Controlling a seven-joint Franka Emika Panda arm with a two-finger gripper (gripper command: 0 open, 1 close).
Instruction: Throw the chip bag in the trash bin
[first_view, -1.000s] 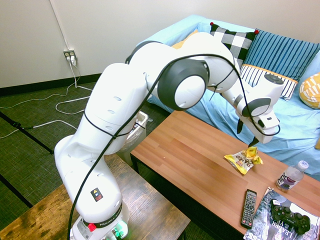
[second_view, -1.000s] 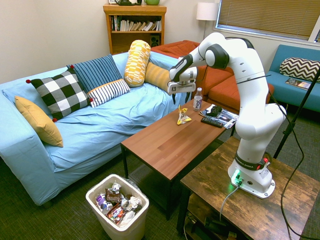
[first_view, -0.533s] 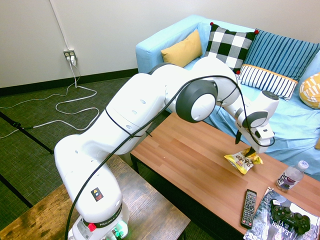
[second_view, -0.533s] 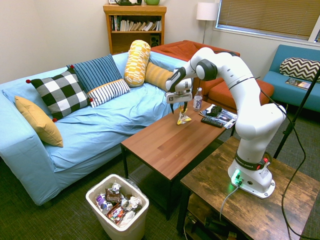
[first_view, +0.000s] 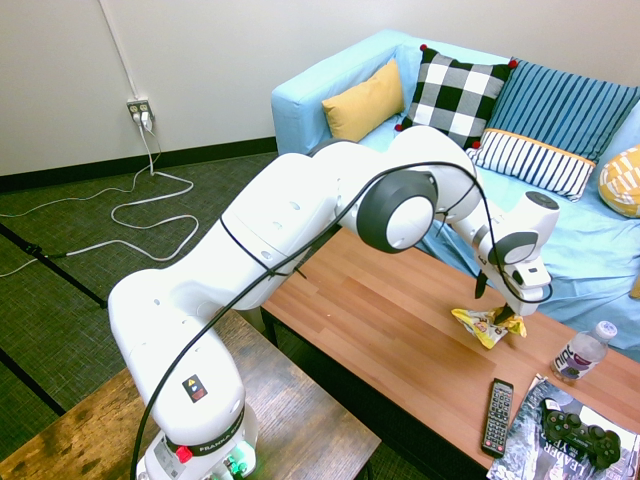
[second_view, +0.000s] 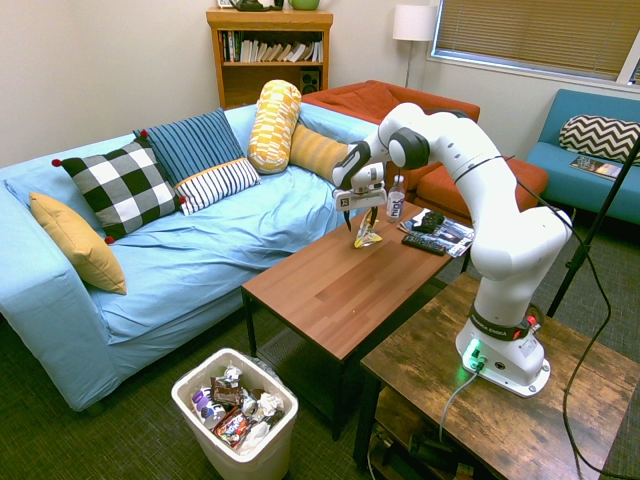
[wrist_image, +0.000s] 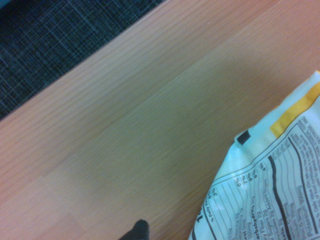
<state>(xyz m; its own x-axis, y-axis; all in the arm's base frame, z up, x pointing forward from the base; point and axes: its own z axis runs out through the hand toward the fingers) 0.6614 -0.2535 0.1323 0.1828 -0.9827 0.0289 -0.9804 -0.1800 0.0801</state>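
Chip bag is lying crumpled on the desk beneath the wide-open, empty tool, risking fingers pinching only a loose fold and slipping before the trash bin.

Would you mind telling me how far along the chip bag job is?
Done: the open gripper is down at the chip bag on the coffee table. In hand: nothing gripped yet. Left: close, lift, and carry it to the trash bin on the floor.

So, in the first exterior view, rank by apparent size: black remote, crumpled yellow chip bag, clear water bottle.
1. Black remote, though it's nearest the camera.
2-3. Crumpled yellow chip bag and clear water bottle look alike; unranked.
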